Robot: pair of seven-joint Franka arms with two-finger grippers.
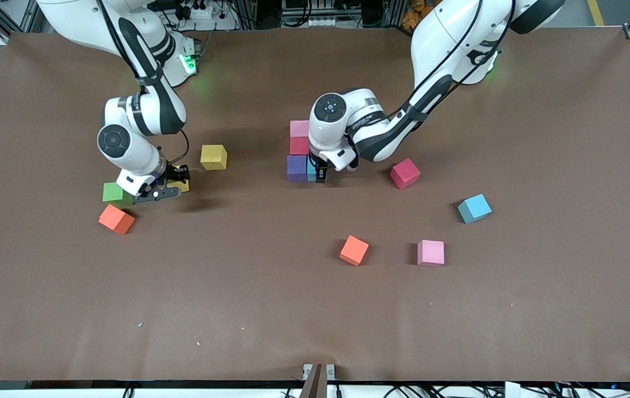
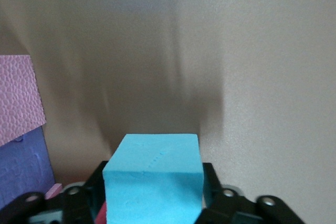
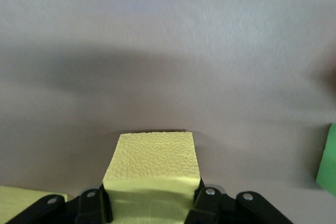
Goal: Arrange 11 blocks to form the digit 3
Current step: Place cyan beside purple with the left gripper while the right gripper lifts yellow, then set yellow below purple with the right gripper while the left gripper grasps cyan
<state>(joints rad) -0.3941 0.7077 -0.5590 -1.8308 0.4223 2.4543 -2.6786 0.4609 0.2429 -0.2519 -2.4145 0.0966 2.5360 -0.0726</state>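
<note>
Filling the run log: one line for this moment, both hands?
left hand: around sky-blue block beside purple block, grip unclear | right hand: shut on yellow block by green cube

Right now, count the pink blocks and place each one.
2. The first pink block touches the crimson block, farther from the camera. The second pink block lies alone beside an orange block. An arm may hide more.

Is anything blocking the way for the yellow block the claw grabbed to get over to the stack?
Another yellow block may be. The right claw grips a yellow block; the other lies between it and the stacked blocks.
</note>
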